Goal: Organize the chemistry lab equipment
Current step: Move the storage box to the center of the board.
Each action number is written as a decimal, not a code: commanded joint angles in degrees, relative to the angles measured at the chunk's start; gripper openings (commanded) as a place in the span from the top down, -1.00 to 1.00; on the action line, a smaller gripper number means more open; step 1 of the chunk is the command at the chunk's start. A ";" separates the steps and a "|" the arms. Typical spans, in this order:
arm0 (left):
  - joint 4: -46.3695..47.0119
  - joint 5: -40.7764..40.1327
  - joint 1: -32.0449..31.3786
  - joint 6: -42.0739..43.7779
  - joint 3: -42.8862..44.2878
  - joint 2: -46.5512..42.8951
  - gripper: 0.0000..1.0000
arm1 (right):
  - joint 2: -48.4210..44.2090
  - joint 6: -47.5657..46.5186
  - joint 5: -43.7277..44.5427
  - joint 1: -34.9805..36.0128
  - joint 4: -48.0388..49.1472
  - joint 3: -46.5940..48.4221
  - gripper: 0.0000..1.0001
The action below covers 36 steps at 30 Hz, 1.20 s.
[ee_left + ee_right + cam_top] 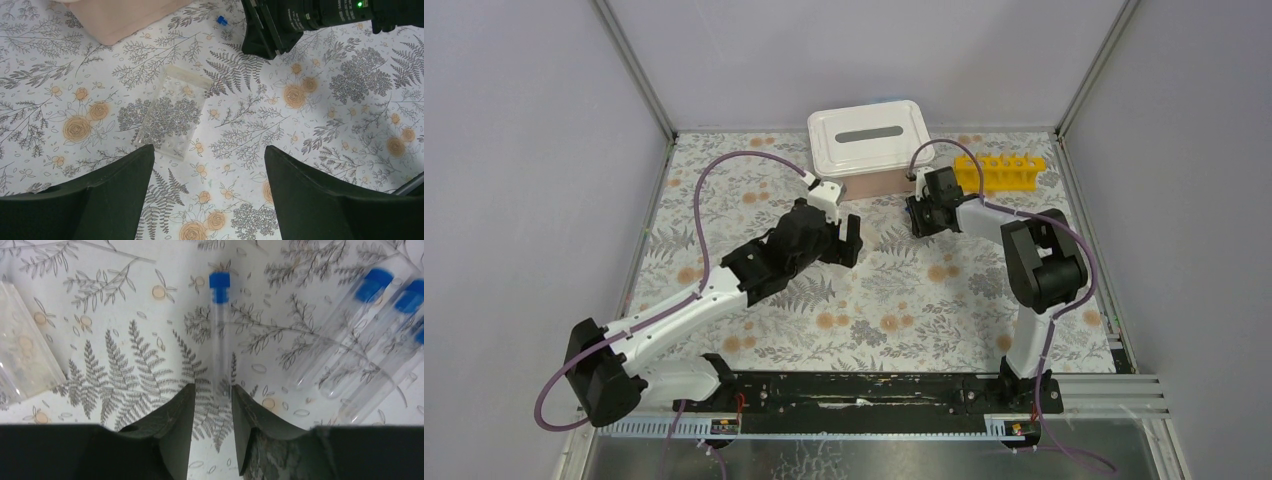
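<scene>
Cloth printed with ferns and orange roses covers the whole table. The left arm stretches from the near left corner toward the middle. The right arm rises at the near right and folds back toward the far middle.

A white lidded box on a tan base stands at the far edge, about centre. Just right of it, toward the far right corner, sits the yellow rack, its long side running left to right and its round holes showing.

The left gripper hangs over the middle of the cloth with its fingers spread wide and nothing between them. A clear flat plastic piece lies on the cloth below it, nearer one finger than the other.

The right gripper is low over the cloth, just near of the gap between box and rack. Its fingers are drawn close together about the lower end of one blue-capped tube, which points away from the wrist with its cap at the far end. A sliver of cloth shows between the tube and one finger, so I cannot tell whether the tube is actually clamped.

Three more blue-capped tubes lie slanted and side by side on the cloth, close to that gripper. In the right wrist view the plastic piece lies on the opposite side from them.
</scene>
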 commanded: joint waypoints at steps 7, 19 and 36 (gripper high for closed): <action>0.82 -2.69 -0.68 -0.74 2.12 -0.23 -0.78 | -13.21 2.51 -0.26 0.52 1.54 -3.46 0.14; -0.29 -4.19 -0.72 0.75 6.21 3.38 -0.78 | -11.82 2.20 12.86 -1.41 6.78 9.95 0.68; 2.20 -4.08 -0.72 2.94 1.90 0.53 -0.78 | 3.42 1.06 21.66 -1.45 11.29 25.51 1.00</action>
